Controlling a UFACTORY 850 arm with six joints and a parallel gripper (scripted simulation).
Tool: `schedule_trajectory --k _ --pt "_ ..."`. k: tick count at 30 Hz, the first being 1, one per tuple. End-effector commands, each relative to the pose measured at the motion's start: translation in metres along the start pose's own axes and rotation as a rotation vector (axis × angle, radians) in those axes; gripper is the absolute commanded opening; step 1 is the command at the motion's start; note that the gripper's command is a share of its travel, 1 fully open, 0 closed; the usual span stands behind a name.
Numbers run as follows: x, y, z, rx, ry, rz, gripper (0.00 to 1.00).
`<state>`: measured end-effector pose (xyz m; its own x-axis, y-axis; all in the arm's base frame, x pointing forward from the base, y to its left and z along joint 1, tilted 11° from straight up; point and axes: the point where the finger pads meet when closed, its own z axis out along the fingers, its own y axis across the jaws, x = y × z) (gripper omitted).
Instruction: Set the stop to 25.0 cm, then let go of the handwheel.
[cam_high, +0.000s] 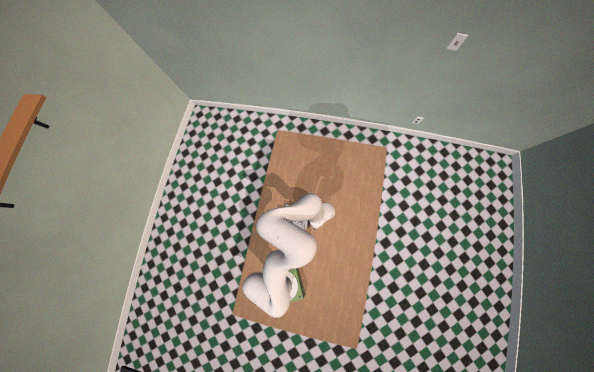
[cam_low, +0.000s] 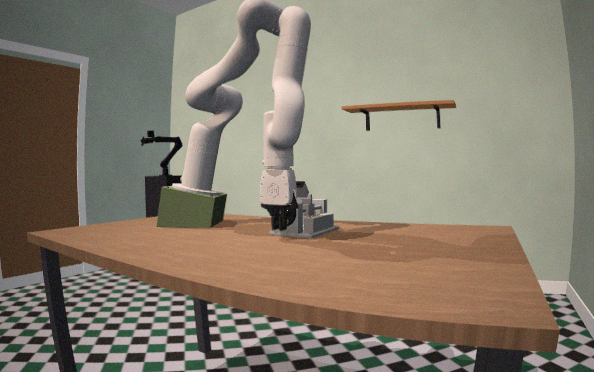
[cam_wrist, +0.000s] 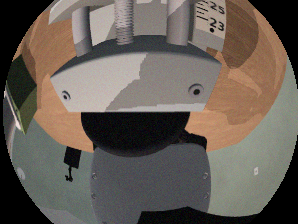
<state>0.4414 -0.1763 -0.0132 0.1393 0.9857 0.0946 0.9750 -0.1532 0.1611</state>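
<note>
While clamping the dark round handwheel (cam_wrist: 136, 129), the black-fingered gripper (cam_low: 281, 219) is working the grey stop fixture (cam_low: 314, 220), whose scale (cam_wrist: 213, 16) is showing roughly 23, with release pending

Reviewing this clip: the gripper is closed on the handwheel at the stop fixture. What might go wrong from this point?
1. The gripper is shut on the dark handwheel, which fills only a small part of the wrist view; a slip would turn the wrist without moving the stop.
2. Only the numerals 25 and 23 on the scale are readable, at the frame edge, so overshooting or stopping short is hard to catch.
3. The grey fixture looks small on the table; it may shift.
</note>
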Motion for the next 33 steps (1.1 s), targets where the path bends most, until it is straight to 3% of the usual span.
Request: schedule_trajectory --k 1,17,22,33 --pt "0.0 -0.003 0.001 -0.005 -0.002 0.0 0.06" --pt "0.0 -0.025 0.0 -0.005 -0.002 0.0 0.06" --pt "0.0 -0.041 -0.017 -0.005 -0.002 0.0 0.06" --pt "0.0 -0.042 -0.035 -0.005 -0.002 0.0 0.06"
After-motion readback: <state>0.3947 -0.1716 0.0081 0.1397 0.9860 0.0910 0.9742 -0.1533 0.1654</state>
